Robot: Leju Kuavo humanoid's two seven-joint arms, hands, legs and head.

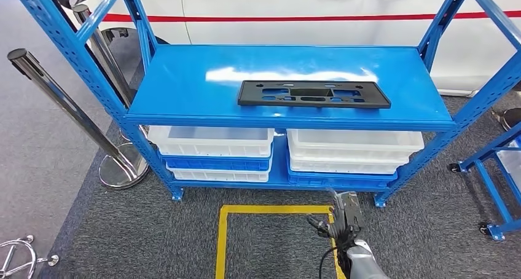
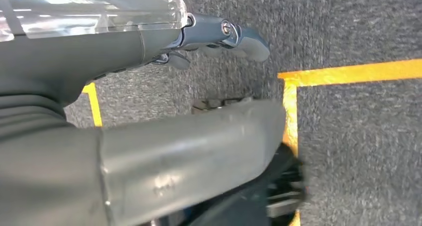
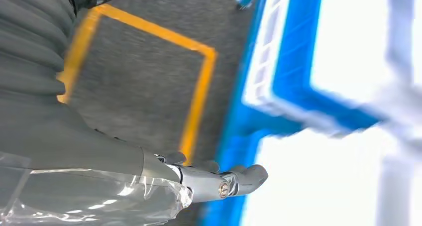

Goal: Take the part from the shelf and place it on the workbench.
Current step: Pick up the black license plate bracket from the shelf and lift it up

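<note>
Lying near the shelf's (image 1: 184, 91) front edge, the part (image 1: 313, 94); right hand (image 1: 341, 220) spread, empty, below.

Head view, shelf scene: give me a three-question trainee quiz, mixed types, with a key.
1. True or false: the black part lies flat on the top level of the blue shelf.
2. What sits on the shelf's lower level? A) white and blue bins B) cardboard boxes C) paint cans
3. Fill in: the right hand is low, over the grey carpet by the ______ floor marking.

Key
1. True. Neither the right hand nor the left hand holds it.
2. A, the stacked bins.
3. Yellow.
</note>
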